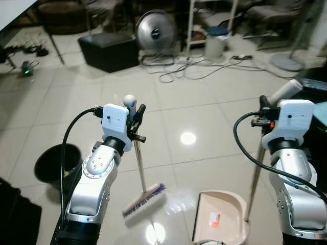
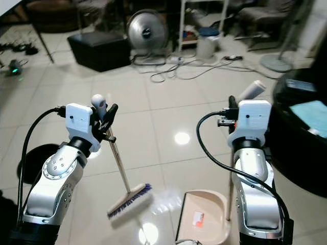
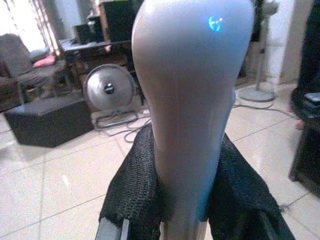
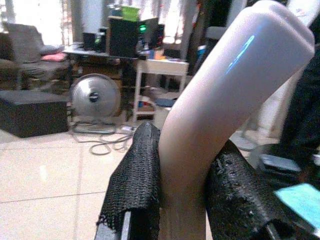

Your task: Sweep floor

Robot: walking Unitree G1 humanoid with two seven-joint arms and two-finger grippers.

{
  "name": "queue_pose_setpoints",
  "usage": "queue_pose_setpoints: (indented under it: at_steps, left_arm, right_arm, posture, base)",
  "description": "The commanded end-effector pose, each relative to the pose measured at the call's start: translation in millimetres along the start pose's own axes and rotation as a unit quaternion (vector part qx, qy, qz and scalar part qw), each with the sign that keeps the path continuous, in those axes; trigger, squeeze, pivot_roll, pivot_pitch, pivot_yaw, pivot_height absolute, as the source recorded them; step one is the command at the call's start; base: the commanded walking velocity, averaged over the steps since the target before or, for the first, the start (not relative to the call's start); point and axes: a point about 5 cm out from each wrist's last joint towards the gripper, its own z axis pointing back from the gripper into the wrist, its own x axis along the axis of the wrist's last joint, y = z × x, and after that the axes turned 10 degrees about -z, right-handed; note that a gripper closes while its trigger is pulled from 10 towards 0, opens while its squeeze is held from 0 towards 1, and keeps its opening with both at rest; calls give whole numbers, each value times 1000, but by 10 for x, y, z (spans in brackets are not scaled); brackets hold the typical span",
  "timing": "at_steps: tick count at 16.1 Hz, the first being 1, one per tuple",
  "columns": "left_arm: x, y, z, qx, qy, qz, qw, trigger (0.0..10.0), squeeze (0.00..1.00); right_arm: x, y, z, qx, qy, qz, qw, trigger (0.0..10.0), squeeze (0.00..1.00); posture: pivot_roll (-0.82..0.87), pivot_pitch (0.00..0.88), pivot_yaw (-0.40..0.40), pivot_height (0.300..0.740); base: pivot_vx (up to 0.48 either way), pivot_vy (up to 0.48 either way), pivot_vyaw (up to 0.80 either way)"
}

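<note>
My left gripper (image 1: 137, 116) is shut on the pale top of the broom handle (image 1: 130, 101), which also shows between the black fingers (image 3: 134, 185) in the left wrist view. The broom's head (image 1: 144, 199), with purple-tipped bristles, hangs tilted just above the tiled floor. My right gripper (image 1: 265, 104) is shut on the angled grip of the dustpan handle (image 1: 285, 92), seen up close as a handle (image 4: 220, 105) in the right wrist view. The beige dustpan (image 1: 220, 217) hangs above the floor at the pole's foot, right of the broom head.
A black bin (image 1: 57, 163) stands at my left. A round fan (image 1: 155, 31), a black box (image 1: 108, 50), loose cables (image 1: 196, 69) and a white shelf (image 1: 212, 20) line the back. A dark piece of furniture (image 2: 301, 132) is close on my right.
</note>
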Motion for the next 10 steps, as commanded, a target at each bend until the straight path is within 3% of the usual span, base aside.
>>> queue_pose_setpoints:
  at_steps: [1, 9, 10]
  left_arm:
    - [73, 48, -22, 6, -13, -9, 1000, 10000, 0]
    - [64, 52, -11, 0, -12, -12, 1000, 10000, 0]
    - [59, 50, -5, -2, -12, -10, 1000, 10000, 0]
  right_arm:
    - [70, 20, 0, 9, -17, -5, 1000, 10000, 0]
    - [52, 24, 10, 13, -17, -8, 1000, 10000, 0]
    - [50, 25, 10, 13, -16, -8, 1000, 10000, 0]
  posture:
    - [-115, 23, 31, 740]
    - [-112, 18, 33, 740]
    - [-113, 16, 34, 740]
  base:
    - [428, 0, 0]
    - [438, 0, 0]
    - [0, 0, 0]
